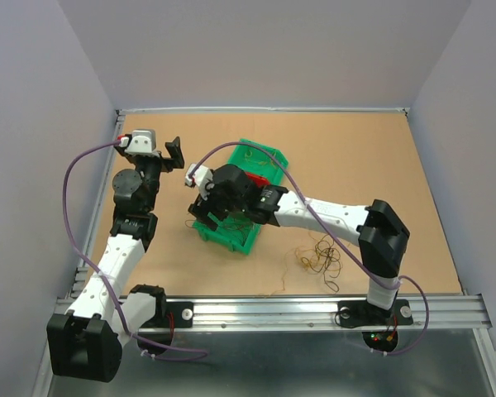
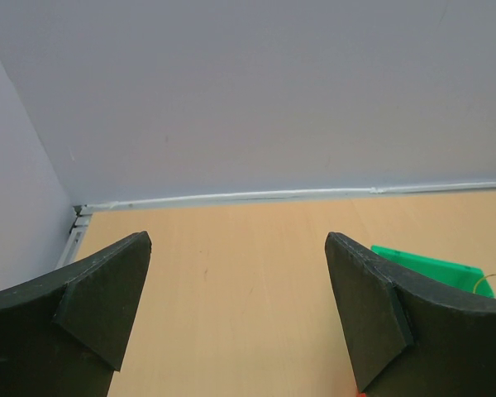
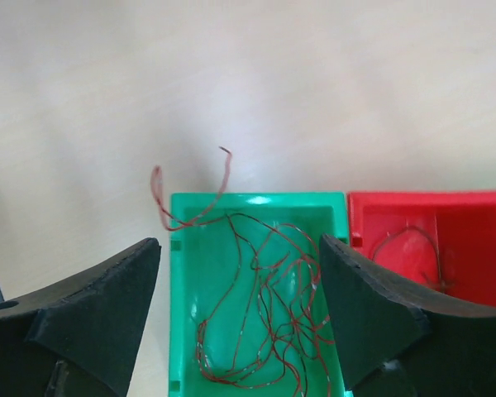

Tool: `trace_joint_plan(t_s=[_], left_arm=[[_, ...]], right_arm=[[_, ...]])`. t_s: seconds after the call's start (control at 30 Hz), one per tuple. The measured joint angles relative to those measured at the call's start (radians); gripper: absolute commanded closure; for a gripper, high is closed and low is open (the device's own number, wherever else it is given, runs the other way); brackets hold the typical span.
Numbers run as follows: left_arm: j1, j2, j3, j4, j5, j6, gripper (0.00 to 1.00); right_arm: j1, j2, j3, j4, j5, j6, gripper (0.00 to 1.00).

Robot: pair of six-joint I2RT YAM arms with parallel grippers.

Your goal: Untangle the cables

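Now right claw (image 3: 240, 248) gapes empty over cables (image 3: 264, 314) in green bin (image 3: 256, 199); left claw (image 2: 238, 248) likewise open.

Table (image 1: 380, 165): flat tan board, pale walls on three sides, metal rail (image 1: 273, 313) along near edge. Three small bins standing on board near centre, in slanted row, touching: green bin (image 1: 260, 153) farthest, red bin (image 1: 258, 178) in middle, second green bin (image 1: 230, 238) nearest. Loose tangle of thin cables (image 1: 318, 255) lying on bare board, right of bins, apart from them, near rail.
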Motion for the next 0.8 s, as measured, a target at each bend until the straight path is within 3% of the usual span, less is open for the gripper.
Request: trace_joint_plan(t_s=[0.2, 0.33, 0.5, 0.67, 0.8], left_arm=[[0.007, 0.000, 0.000, -0.008, 0.000, -0.004, 0.01], [0.025, 0.000, 0.003, -0.020, 0.002, -0.014, 0.01], [0.056, 0.003, 0.010, -0.028, 0.020, -0.030, 0.01], [0.065, 0.013, 0.010, -0.036, 0.036, -0.039, 0.01], [0.066, 0.013, 0.010, -0.040, 0.042, -0.041, 0.01]], right_arm=[[0.076, 0.014, 0.003, 0.021, -0.018, -0.117, 0.15], [0.112, 0.084, 0.029, 0.019, -0.012, -0.159, 0.21], [0.116, 0.173, 0.066, 0.011, 0.016, -0.181, 0.43], [0.109, 0.206, 0.105, 0.003, 0.054, -0.189, 0.86], [0.109, 0.207, 0.107, 0.006, 0.076, -0.180, 0.94]])
